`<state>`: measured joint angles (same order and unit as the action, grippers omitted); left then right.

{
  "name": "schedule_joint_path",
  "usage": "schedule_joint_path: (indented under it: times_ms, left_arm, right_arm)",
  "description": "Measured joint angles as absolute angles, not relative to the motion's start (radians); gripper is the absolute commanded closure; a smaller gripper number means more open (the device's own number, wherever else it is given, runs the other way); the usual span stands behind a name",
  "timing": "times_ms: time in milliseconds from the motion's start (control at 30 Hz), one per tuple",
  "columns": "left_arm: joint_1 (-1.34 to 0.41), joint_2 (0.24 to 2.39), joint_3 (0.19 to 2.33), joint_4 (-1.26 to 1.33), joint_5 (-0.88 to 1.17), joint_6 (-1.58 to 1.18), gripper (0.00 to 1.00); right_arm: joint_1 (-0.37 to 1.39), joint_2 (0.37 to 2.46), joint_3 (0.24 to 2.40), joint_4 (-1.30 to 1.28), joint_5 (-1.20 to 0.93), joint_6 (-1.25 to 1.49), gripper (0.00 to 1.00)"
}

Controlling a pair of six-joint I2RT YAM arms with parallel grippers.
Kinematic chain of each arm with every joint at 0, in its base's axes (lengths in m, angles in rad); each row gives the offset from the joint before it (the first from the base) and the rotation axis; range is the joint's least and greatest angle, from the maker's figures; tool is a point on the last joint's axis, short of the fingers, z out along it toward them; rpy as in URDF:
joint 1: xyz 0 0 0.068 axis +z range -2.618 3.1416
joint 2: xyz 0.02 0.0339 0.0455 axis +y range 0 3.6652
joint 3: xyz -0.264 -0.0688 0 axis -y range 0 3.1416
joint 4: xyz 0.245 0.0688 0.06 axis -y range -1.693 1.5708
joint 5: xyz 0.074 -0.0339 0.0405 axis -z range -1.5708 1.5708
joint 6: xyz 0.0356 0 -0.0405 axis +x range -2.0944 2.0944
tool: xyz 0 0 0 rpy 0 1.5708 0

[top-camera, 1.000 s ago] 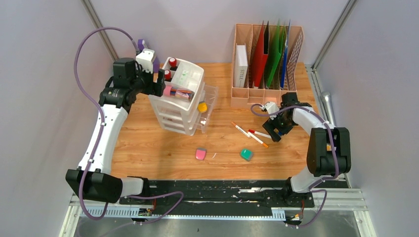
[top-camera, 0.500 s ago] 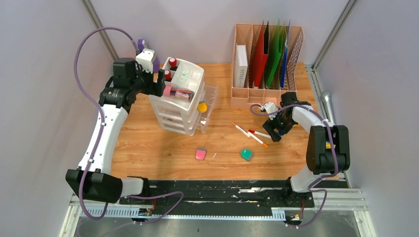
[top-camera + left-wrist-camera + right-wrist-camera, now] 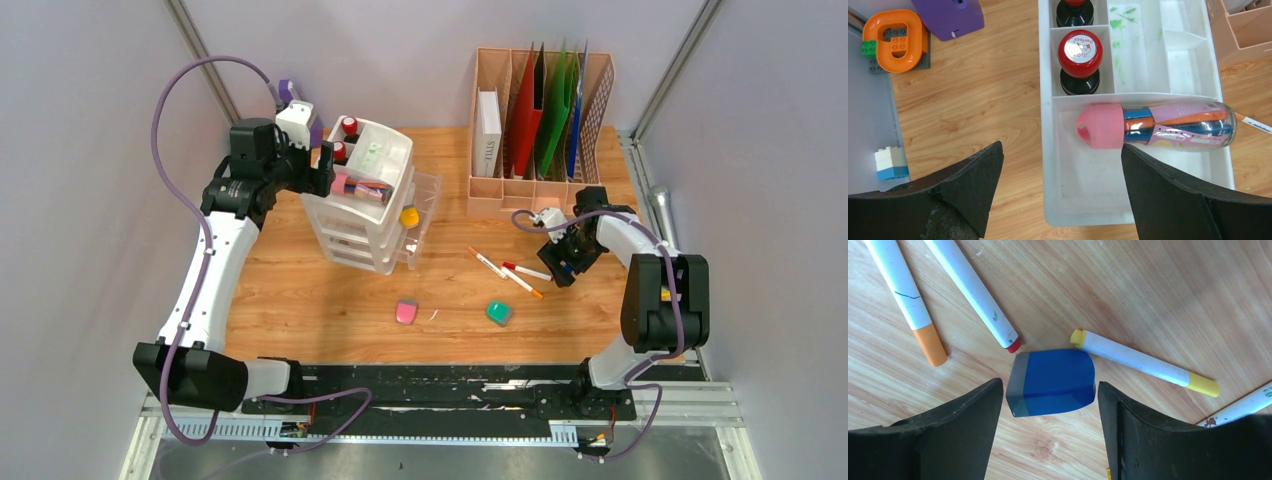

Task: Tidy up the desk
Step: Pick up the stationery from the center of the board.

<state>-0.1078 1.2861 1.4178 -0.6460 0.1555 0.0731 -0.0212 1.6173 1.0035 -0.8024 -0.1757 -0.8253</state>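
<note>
The desk is a light wood-grain top. My right gripper hangs low over it, open, its fingers on either side of a blue eraser with a small gap on each side. In the top view the right gripper hides that eraser. My left gripper is open above the left edge of the white drawer unit's top tray, holding nothing. In that tray lies a clear pen tube with a pink cap.
Markers lie around the eraser: one orange-capped, one yellow-capped. A pink eraser and a green one sit mid-desk. A file rack stands at the back right. Red stamps stand in the tray; toy bricks lie left.
The right gripper's jaws have narrowed around the blue eraser and it has shifted slightly right. The left arm has not moved.
</note>
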Motion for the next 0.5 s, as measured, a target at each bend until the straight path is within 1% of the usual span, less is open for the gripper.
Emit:
schedule_joint_path:
  times_ms: [100, 267, 500]
  left_arm:
    - [-0.108, 1.286, 1.418, -0.646, 0.155, 0.073, 0.04]
    - [-0.108, 1.286, 1.418, -0.646, 0.155, 0.073, 0.04]
    - [-0.108, 1.286, 1.416, -0.646, 0.155, 0.073, 0.04]
  right_arm:
    - [-0.021, 1.617, 1.008, -0.809, -0.186, -0.826, 0.26]
    - [-0.021, 1.618, 1.017, -0.814, -0.194, -0.835, 0.27]
    - [-0.021, 1.651, 1.033, -0.817, -0.201, -0.844, 0.37]
